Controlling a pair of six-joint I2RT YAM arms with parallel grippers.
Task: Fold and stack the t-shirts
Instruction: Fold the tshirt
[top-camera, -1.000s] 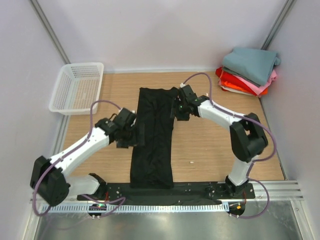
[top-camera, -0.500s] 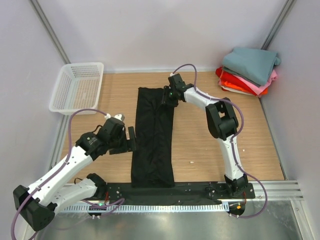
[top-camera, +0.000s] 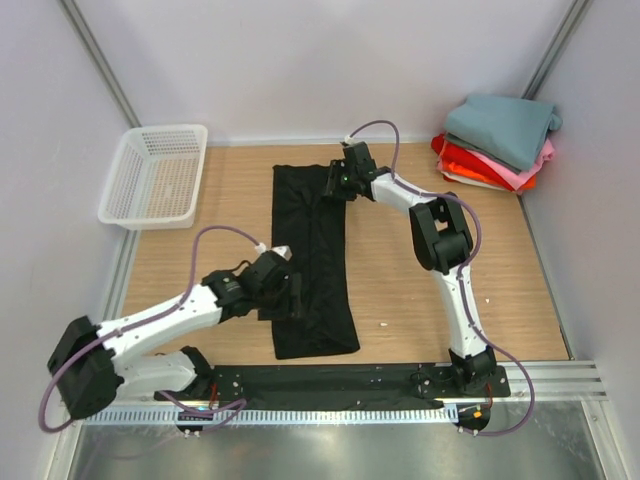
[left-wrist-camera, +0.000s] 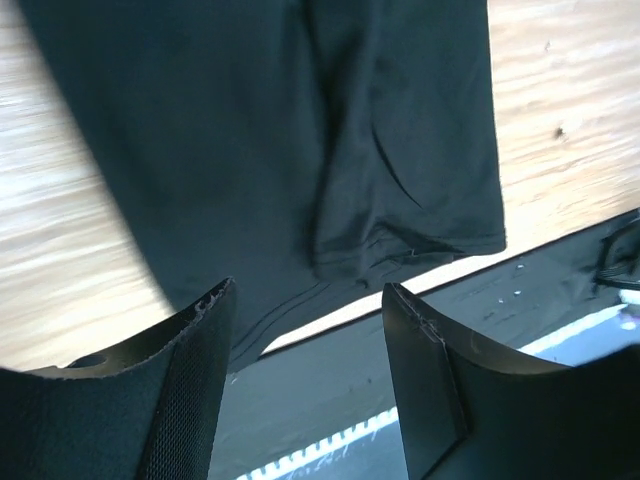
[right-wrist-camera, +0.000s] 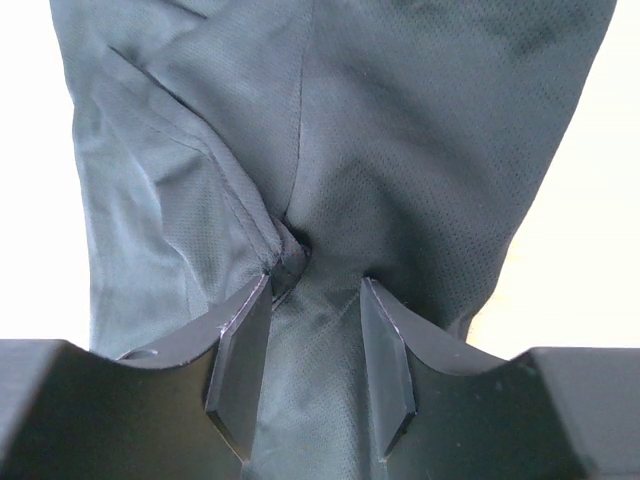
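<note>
Pale walls close in a wooden counter (top-camera: 420, 280), and your work lies along its middle. The black t-shirt (top-camera: 310, 250) is stretched out there as a long narrow strip, its sides already turned in, running from the far edge toward the arm bases.

Your right hand (top-camera: 340, 183) sits at the far end of that strip. In its wrist view a pucker of black cloth is gathered between the fingers, so it reads as pinching the shirt.

Your left hand (top-camera: 290, 297) is over the near-left part of the strip with its fingers apart and nothing between them. The shirt's near hem shows just beyond its tips.

By my reckoning you are partway through: the lengthwise fold looks done, but the crosswise fold has not been made. The pile of folded t-shirts (top-camera: 500, 140) waits in the far right corner, well apart, with the teal-grey one on top, and the black one has yet to join it. A white basket (top-camera: 160, 130) stands at the far left.
</note>
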